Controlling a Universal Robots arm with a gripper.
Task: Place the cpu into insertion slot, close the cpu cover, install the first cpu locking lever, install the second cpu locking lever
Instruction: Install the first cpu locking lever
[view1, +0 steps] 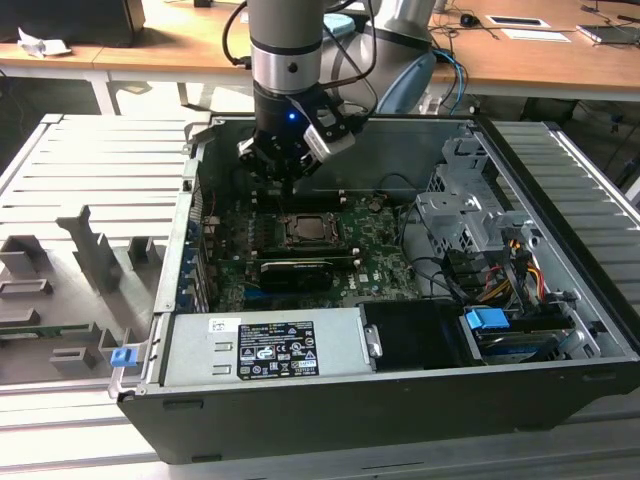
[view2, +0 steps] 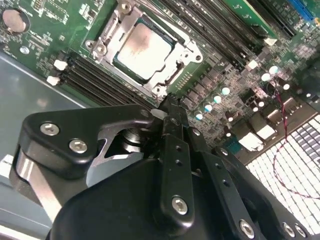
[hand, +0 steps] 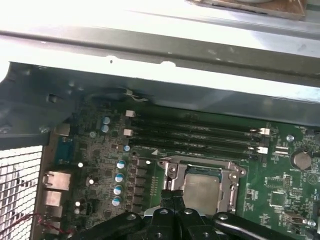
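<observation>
cpu (view2: 145, 50) flat in insertion slot (view2: 167, 75), cpu cover (view2: 112, 25) seemingly closed, gripper (view2: 170, 107) beside

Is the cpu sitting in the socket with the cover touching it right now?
Touching. In both wrist views the cpu lies inside the insertion slot, and the cpu cover frame lies closed on its edges, with no gap showing.

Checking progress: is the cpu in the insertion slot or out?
In. The cpu lies flat inside the insertion slot, with the cpu cover framing it.
</observation>
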